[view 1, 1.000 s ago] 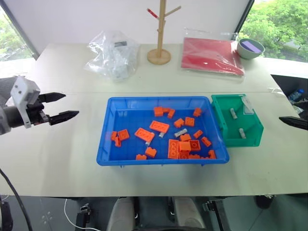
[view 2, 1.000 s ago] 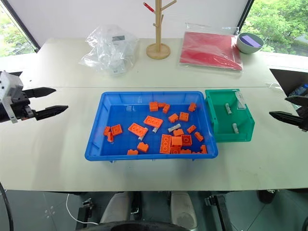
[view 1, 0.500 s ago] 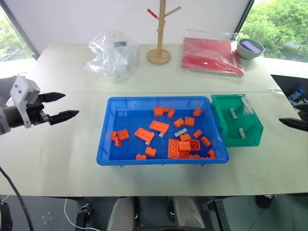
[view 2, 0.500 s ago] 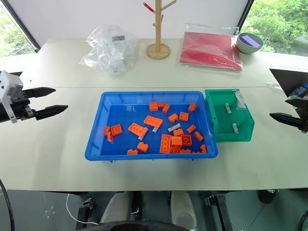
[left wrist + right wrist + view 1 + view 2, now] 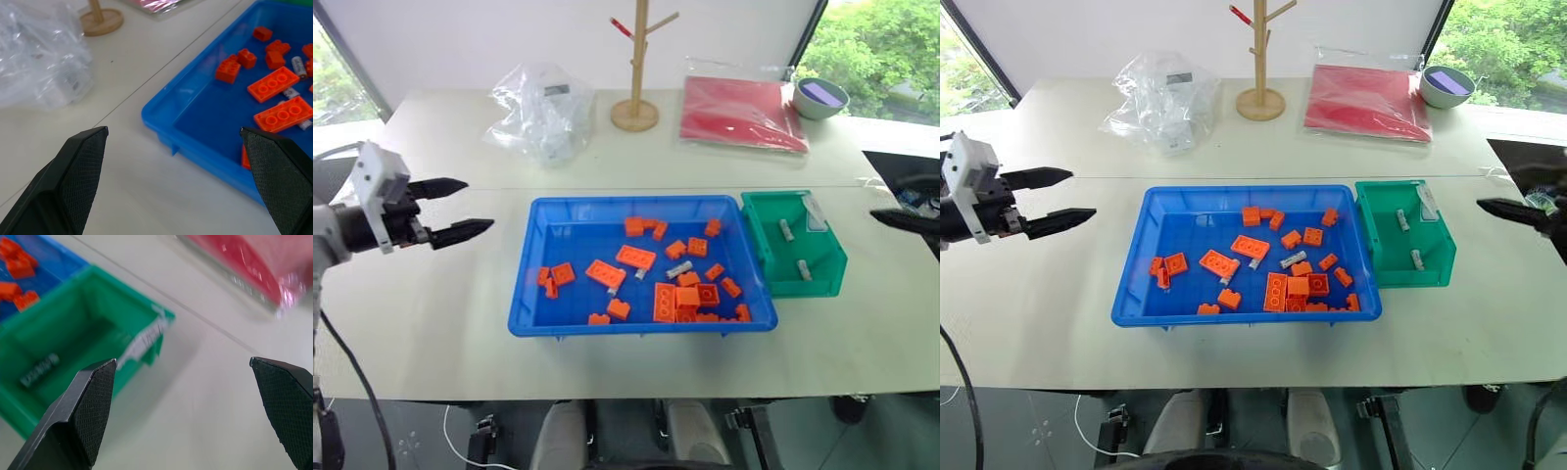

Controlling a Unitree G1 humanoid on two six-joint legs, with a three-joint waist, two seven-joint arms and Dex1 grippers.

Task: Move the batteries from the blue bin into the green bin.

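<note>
Blue bin point(image 5: 536, 294) seen centre frame, batteries point(image 5: 680, 268) among orange bricks point(image 5: 635, 258). Green bin point(image 5: 822, 279) touching at right, two batteries inside. Left gripper point(image 5: 460, 208) fingers spread, far left; right gripper point(image 5: 1498, 208) fingers spread, far right.

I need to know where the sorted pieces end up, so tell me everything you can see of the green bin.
The green bin is a small, deep rectangular container of glossy green plastic, standing upright on the pale table against the right end of the blue bin. A white label sits on its far right rim. Two small silver batteries lie on its floor.
</note>
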